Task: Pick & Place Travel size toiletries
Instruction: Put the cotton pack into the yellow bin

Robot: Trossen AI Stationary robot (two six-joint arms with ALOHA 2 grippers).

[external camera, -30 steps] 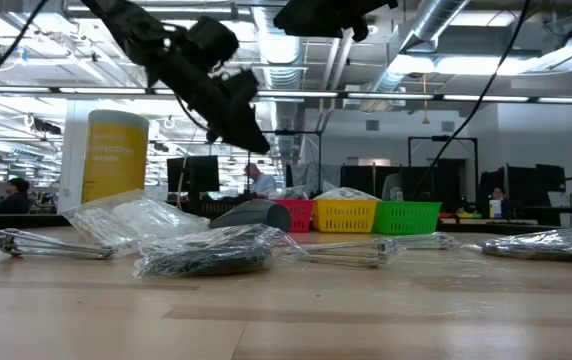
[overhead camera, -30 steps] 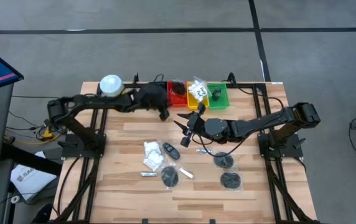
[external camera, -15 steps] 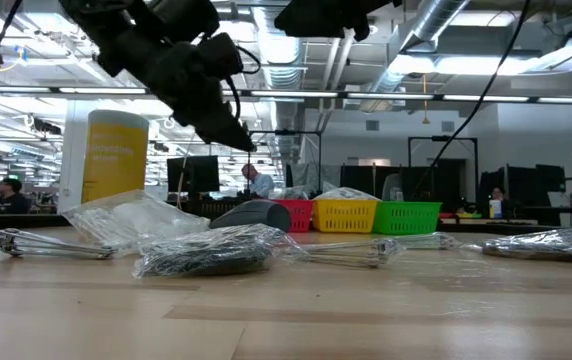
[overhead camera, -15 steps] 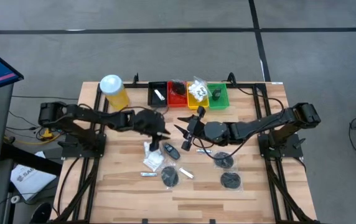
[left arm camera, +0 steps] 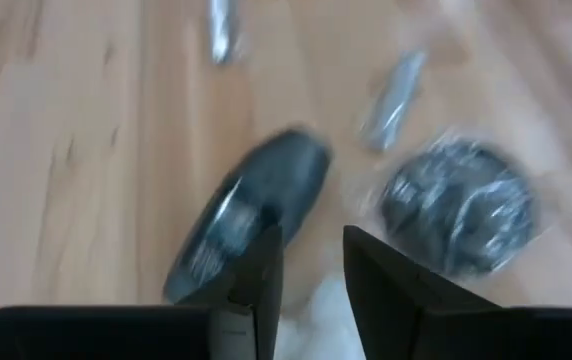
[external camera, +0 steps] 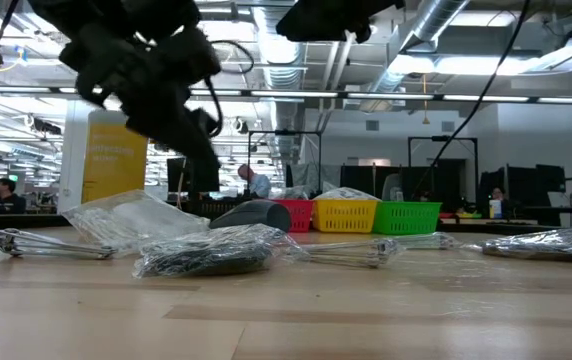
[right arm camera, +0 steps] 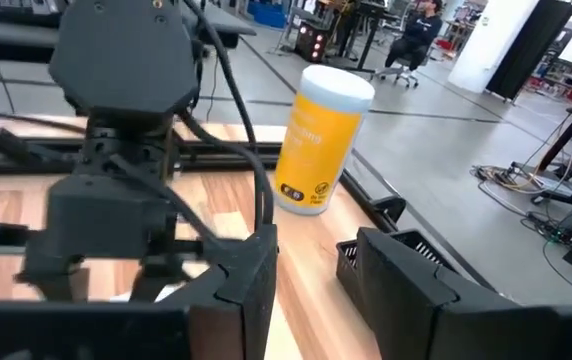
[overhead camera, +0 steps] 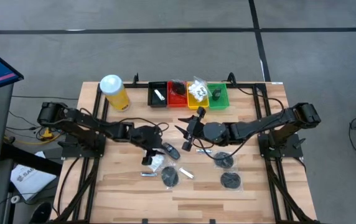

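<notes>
Yellow canister (overhead camera: 114, 92) at the table's back left, left gripper (overhead camera: 149, 151) fingers slightly apart over the white sachets (overhead camera: 155, 161), black oval case (overhead camera: 171, 150) just beside, right gripper (overhead camera: 186, 132) raised mid-table, fingers apart, discs (overhead camera: 230, 180) front right.

**Two dark arms, cabled and angular**

Both arms are black throughout, built of rounded joint housings and slim links. Loose black cables loop along the left arm (right arm camera: 116, 190). Each wrist ends in two flat, dark, squared fingers (left arm camera: 376, 280).
</notes>
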